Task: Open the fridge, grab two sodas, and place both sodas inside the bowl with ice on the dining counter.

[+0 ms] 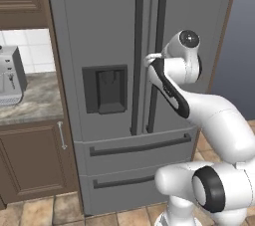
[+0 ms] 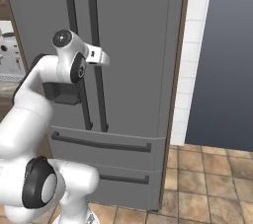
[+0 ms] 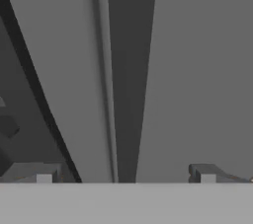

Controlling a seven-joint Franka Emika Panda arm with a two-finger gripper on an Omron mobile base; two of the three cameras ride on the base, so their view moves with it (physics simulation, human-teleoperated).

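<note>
The tall grey fridge (image 1: 109,31) (image 2: 138,45) stands with both doors shut, its dark dispenser panel (image 1: 104,89) on the left door. My arm reaches to the right door's long dark handle (image 1: 159,26) (image 2: 95,25), and its white hand (image 2: 98,55) sits right at it, about mid-height. In the hand view my gripper (image 3: 126,176) is open, and the handle (image 3: 131,80) runs up between the two fingertips (image 3: 44,174), close ahead; nothing is gripped. The sodas, the bowl, the ice and the dining counter are out of view.
Left of the fridge, a coffee machine (image 1: 10,75) stands on a narrow marble counter (image 1: 37,100) above brown cabinets (image 1: 35,155). Two drawers (image 1: 139,148) lie under the doors. Right of the fridge are a white tiled strip (image 2: 195,45), a dark wall (image 2: 225,60) and tiled floor (image 2: 212,178).
</note>
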